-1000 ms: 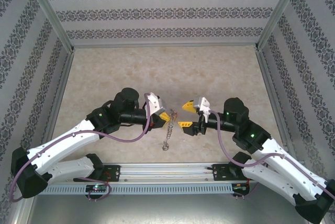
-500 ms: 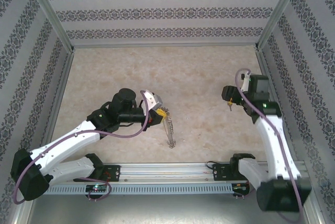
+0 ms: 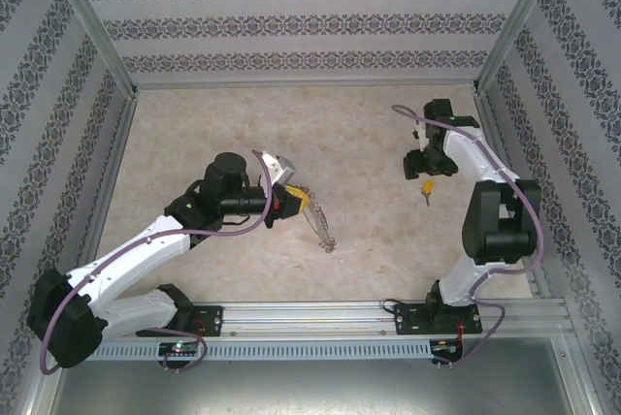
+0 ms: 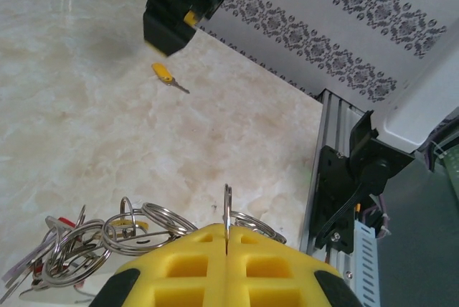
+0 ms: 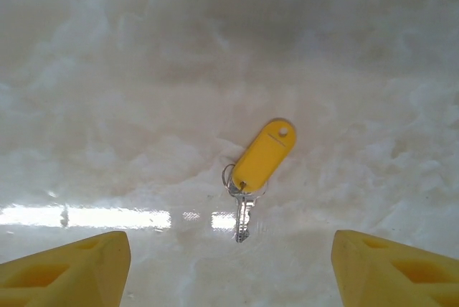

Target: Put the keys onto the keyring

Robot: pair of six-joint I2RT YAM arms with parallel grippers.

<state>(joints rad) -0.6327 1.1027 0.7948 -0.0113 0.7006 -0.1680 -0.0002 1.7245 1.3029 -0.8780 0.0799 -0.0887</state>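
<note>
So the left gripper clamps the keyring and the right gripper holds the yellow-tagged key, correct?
No: the left gripper clamps the keyring, but the right gripper is open; the right wrist view shows the yellow-tagged key lying on the table.

Keyring (image 3: 318,226) dangles, seemingly chain-linked; yellow-tagged key (image 5: 242,219) lies flat.

We saw the L gripper (image 3: 297,200) near mid-table, yellow fingers pinched on one end of the keyring chain (image 3: 320,229), which trailed off toward the near right over the beige marbled table (image 3: 223,114). The R arm (image 3: 495,221) reached far right. The R gripper (image 3: 423,167) hung by a yellow-tagged key (image 3: 425,190) lying on the tabletop, well apart from the chain.
</note>
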